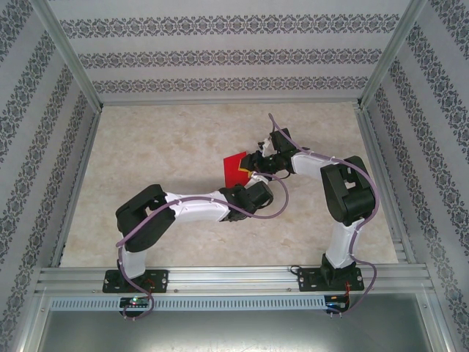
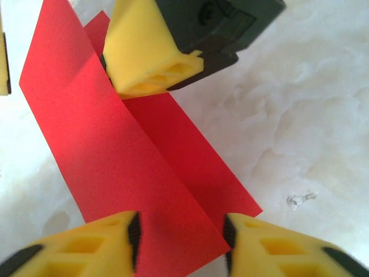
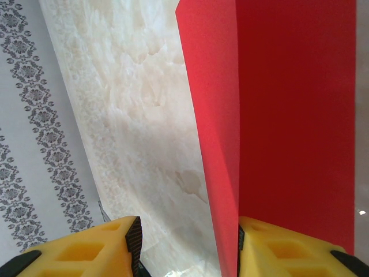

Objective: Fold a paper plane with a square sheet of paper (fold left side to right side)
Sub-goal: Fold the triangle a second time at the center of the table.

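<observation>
The square sheet of paper (image 1: 234, 168) lies near the middle of the table (image 1: 161, 147), half folded, with one red flap standing up off it. My left gripper (image 2: 181, 234) is about half open, an edge of the sheet between its fingers but unclamped. My right gripper (image 3: 187, 235) is also about half open, one finger at the crease.

Robot test cell, probably part of a lab. Aluminium posts (image 1: 69, 55) frame walls (image 1: 220, 51) papered in a repeating ornament around a marble-look table (image 1: 168, 147). The left arm (image 1: 194, 207) and right arm (image 1: 348, 191) stand bolted to a metal rail (image 1: 234, 275) at its near edge, cables (image 1: 122, 257) exposed.
</observation>
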You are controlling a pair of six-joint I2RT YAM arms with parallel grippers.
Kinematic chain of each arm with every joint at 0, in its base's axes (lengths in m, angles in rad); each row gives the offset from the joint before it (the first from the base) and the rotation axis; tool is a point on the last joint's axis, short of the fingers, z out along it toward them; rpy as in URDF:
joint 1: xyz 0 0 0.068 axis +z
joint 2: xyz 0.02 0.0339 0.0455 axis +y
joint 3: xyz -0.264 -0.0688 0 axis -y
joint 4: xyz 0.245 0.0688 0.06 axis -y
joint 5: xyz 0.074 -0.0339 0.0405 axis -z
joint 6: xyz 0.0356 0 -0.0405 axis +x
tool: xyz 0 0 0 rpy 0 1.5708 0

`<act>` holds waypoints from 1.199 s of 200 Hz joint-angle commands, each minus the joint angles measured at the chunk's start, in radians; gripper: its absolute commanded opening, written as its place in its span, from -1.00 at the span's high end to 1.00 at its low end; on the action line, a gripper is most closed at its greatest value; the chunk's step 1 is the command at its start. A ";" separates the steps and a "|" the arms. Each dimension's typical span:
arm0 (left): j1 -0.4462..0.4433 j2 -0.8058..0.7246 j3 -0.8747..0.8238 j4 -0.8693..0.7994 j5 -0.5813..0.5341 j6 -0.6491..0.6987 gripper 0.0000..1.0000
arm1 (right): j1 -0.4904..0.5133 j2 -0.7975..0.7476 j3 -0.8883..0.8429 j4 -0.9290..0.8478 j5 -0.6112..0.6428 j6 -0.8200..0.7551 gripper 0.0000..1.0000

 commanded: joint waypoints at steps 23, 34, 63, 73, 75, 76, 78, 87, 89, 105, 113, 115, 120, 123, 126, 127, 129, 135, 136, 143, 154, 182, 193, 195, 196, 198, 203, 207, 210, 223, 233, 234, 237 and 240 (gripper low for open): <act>-0.023 -0.012 0.020 -0.048 -0.032 0.021 0.62 | 0.002 0.000 0.028 -0.040 0.016 -0.034 0.09; -0.023 -0.016 0.019 -0.046 -0.028 0.022 0.73 | 0.001 0.000 0.028 -0.042 0.017 -0.037 0.09; -0.023 -0.028 0.013 -0.041 -0.023 0.019 0.93 | 0.000 -0.005 0.034 -0.057 0.025 -0.053 0.08; -0.023 -0.033 0.010 -0.041 -0.020 0.019 0.97 | -0.002 -0.014 0.034 -0.059 0.036 -0.061 0.08; -0.023 -0.035 0.008 -0.041 -0.020 0.020 0.98 | -0.002 -0.017 0.034 -0.057 0.039 -0.062 0.08; -0.023 -0.036 0.009 -0.041 -0.020 0.020 0.98 | -0.002 -0.018 0.034 -0.057 0.040 -0.063 0.08; -0.022 -0.038 0.008 -0.042 -0.020 0.019 0.99 | -0.002 -0.022 0.034 -0.057 0.041 -0.064 0.07; -0.019 -0.049 0.004 -0.043 -0.015 0.018 1.00 | -0.005 -0.039 0.032 -0.048 0.047 -0.074 0.06; -0.019 -0.052 0.002 -0.044 -0.012 0.018 1.00 | -0.006 -0.044 0.031 -0.045 0.047 -0.076 0.06; -0.007 -0.076 -0.007 -0.046 0.010 0.021 1.00 | -0.010 -0.087 0.026 -0.033 0.062 -0.095 -0.02; -0.001 -0.090 -0.012 -0.045 0.026 0.025 1.00 | -0.013 -0.111 0.028 -0.033 0.071 -0.108 -0.07; 0.000 -0.094 -0.014 -0.044 0.030 0.026 1.00 | -0.014 -0.116 0.027 -0.033 0.074 -0.111 -0.08; 0.004 -0.103 -0.020 -0.040 0.036 0.028 1.00 | -0.017 -0.132 0.025 -0.035 0.080 -0.118 -0.11; 0.006 -0.109 -0.023 -0.036 0.045 0.030 1.00 | -0.019 -0.142 0.023 -0.035 0.085 -0.122 -0.12; 0.008 -0.115 -0.026 -0.032 0.053 0.032 1.00 | -0.022 -0.153 0.021 -0.033 0.090 -0.124 -0.14; 0.009 -0.117 -0.027 -0.031 0.055 0.034 1.00 | -0.023 -0.157 0.020 -0.030 0.092 -0.125 -0.15; 0.010 -0.120 -0.030 -0.029 0.059 0.033 1.00 | -0.024 -0.165 0.015 -0.026 0.095 -0.126 -0.16; 0.012 -0.132 -0.036 -0.025 0.066 0.035 1.00 | -0.033 -0.190 0.002 -0.009 0.105 -0.127 -0.20; 0.013 -0.132 -0.038 -0.024 0.065 0.035 1.00 | -0.033 -0.195 0.000 -0.005 0.106 -0.126 -0.21; 0.016 -0.140 -0.044 -0.019 0.075 0.035 1.00 | -0.045 -0.228 -0.022 0.020 0.118 -0.119 -0.26; 0.022 -0.148 -0.049 -0.017 0.085 0.030 1.00 | -0.066 -0.288 -0.064 0.068 0.136 -0.108 -0.33; 0.045 -0.165 -0.072 0.008 0.130 0.002 1.00 | -0.135 -0.439 -0.180 0.132 0.189 -0.095 -0.46; 0.056 -0.170 -0.081 0.017 0.148 -0.009 1.00 | -0.159 -0.490 -0.222 0.128 0.203 -0.104 -0.40; 0.058 -0.170 -0.082 0.019 0.149 -0.011 1.00 | -0.163 -0.499 -0.229 0.127 0.204 -0.107 -0.35; 0.059 -0.171 -0.083 0.019 0.149 -0.013 1.00 | -0.165 -0.503 -0.233 0.126 0.205 -0.109 -0.32; 0.060 -0.171 -0.085 0.021 0.150 -0.015 1.00 | -0.167 -0.511 -0.240 0.122 0.208 -0.112 -0.26; 0.065 -0.174 -0.088 0.024 0.157 -0.021 1.00 | -0.176 -0.528 -0.256 0.109 0.214 -0.118 -0.15; 0.070 -0.175 -0.090 0.025 0.165 -0.023 1.00 | -0.182 -0.540 -0.266 0.094 0.221 -0.126 -0.09; 0.074 -0.176 -0.092 0.026 0.169 -0.026 1.00 | -0.184 -0.549 -0.275 0.084 0.226 -0.133 -0.05; 0.086 -0.181 -0.100 0.036 0.192 -0.037 1.00 | -0.191 -0.572 -0.303 0.035 0.234 -0.168 0.15; 0.095 -0.185 -0.106 0.042 0.209 -0.043 1.00 | -0.191 -0.579 -0.327 0.007 0.235 -0.185 0.32; 0.095 -0.187 -0.106 0.043 0.210 -0.044 1.00 | -0.191 -0.579 -0.331 0.006 0.235 -0.186 0.34; 0.098 -0.189 -0.110 0.046 0.214 -0.047 1.00 | -0.191 -0.581 -0.339 0.004 0.232 -0.187 0.39; 0.100 -0.190 -0.112 0.049 0.218 -0.050 1.00 | -0.191 -0.580 -0.347 0.003 0.230 -0.188 0.43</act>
